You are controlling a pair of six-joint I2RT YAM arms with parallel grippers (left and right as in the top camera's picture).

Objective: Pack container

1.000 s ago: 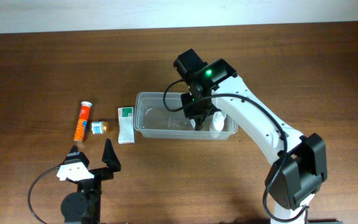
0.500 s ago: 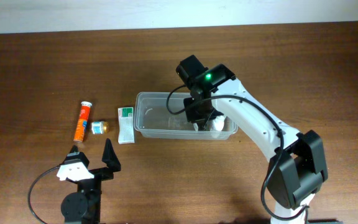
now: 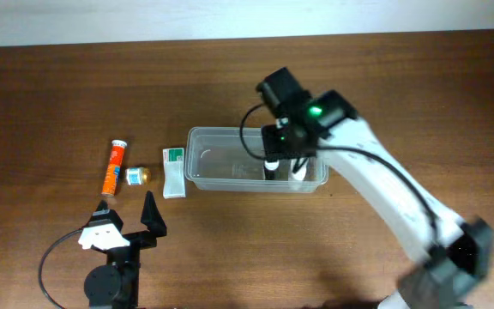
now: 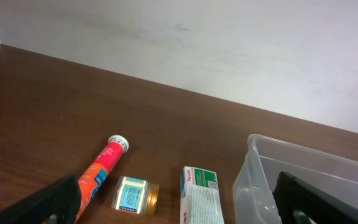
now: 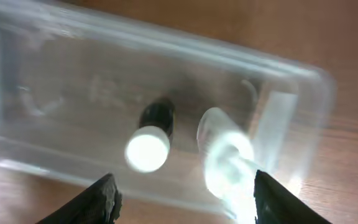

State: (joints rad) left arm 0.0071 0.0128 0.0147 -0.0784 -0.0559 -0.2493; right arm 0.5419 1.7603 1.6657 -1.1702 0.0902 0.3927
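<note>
Midway across the brown wooden table [image 3: 58, 94], the clear rectangular plastic container [image 3: 221, 159] is holding a dark white-capped bottle [image 5: 149, 140] and a white bottle [image 5: 225, 155] at its end nearer the right edge. The right gripper [image 5: 184, 190] is hovering above them, fingers spread and empty, while the left gripper [image 3: 127, 213] is resting, fingers apart, near the front-left corner.
</note>
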